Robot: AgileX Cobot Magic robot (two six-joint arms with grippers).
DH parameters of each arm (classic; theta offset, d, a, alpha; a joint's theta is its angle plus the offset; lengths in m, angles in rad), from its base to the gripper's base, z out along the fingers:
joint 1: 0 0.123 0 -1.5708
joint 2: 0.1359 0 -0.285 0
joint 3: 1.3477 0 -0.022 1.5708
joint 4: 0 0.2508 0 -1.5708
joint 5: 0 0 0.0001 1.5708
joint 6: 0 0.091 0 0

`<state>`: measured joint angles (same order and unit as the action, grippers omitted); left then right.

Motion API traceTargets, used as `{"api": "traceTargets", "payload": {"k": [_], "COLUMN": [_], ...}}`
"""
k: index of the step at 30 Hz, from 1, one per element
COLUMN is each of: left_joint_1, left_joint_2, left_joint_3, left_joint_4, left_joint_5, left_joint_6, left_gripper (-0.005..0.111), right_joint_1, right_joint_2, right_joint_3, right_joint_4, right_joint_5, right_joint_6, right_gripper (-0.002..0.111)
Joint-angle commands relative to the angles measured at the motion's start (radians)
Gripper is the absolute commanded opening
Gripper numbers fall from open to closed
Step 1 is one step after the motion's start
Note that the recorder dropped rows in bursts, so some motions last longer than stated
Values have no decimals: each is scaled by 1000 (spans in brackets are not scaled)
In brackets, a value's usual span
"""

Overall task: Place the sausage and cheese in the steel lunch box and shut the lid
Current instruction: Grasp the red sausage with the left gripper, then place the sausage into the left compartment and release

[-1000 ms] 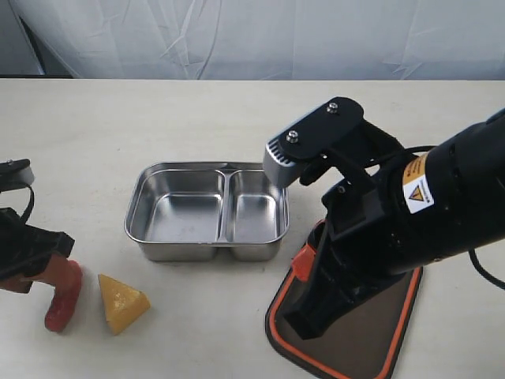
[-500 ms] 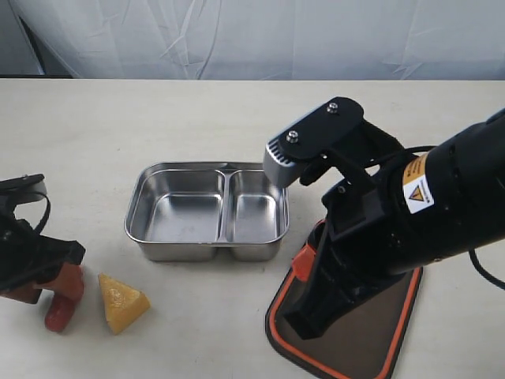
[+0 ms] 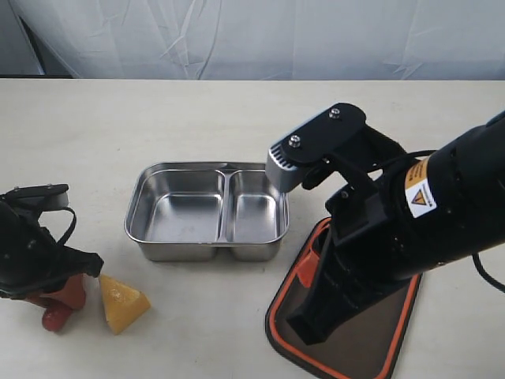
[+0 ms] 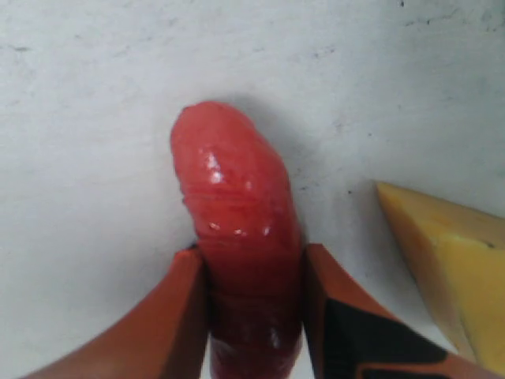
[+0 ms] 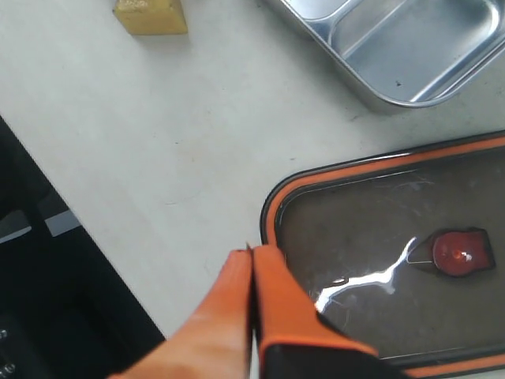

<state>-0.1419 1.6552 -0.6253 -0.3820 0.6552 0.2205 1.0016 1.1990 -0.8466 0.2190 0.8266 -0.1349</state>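
Observation:
The red sausage [image 3: 52,317] lies on the table at the near left, and my left gripper [image 3: 61,289] is down over it. In the left wrist view both orange fingers press the sides of the sausage [image 4: 237,237], so the left gripper [image 4: 252,253] is shut on it. Just right of it sits the yellow cheese [image 3: 122,303] wedge. The steel lunch box [image 3: 207,250] stands with nothing in either compartment. The dark lid [image 3: 379,347] lies flat at the near right. My right gripper [image 5: 252,253] hovers shut and holding nothing over the lid [image 5: 379,229] edge.
The right arm's black body [image 3: 410,229] looms over most of the lid and stands close to the lunch box's right end. An orange valve tab [image 5: 458,251] shows at the lid's centre. A white curtain [image 3: 252,35] closes off the far table edge.
My left gripper has slid right and down onto the sausage and its jaws have come in against the sausage's sides. The right arm has shifted only slightly.

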Motion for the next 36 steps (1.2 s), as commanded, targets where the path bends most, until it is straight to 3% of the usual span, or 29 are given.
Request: {"api": "traceTargets", "payload": {"k": [1,4,8,12,14,18,27,32,36], "left_joint_1": [-7,-7,-12,-94,-158,-230,-251,-251,-251], "left_joint_2": [11,-35,-172,-265,-258,-228,-88,-20,14], "left_joint_3": [-31,-77,-120,-166,-205,-253,-360,-378,-384], "left_joint_4": [4,36,26,-136,-231,-253,-242,-226,-228], "left_joint_5": [73,128,92,4,-29,-122,-137,-128,-119], "left_joint_6": [-11,-11,0,93,197,218,218,229,233], "left_gripper": [0,0,0,0,0,0,0,15,41], "right_joint_1": [-2,-2,-2,-2,-2,-2,-2,-2,-2], "right_joint_2": [-9,-9,-9,-9,-9,-9,-9,-9,-9], "right_joint_3": [-2,-2,-2,-2,-2,-2,-2,-2,-2], "right_joint_4": [-11,-11,-11,-16,-16,-13,-9,-9,-9], "right_joint_5": [11,28,25,-5,-9,-9,6,18,17], "right_joint_6": [12,12,14,14,14,23,50,57,59], "right_gripper": [0,0,0,0,0,0,0,0,0]}}
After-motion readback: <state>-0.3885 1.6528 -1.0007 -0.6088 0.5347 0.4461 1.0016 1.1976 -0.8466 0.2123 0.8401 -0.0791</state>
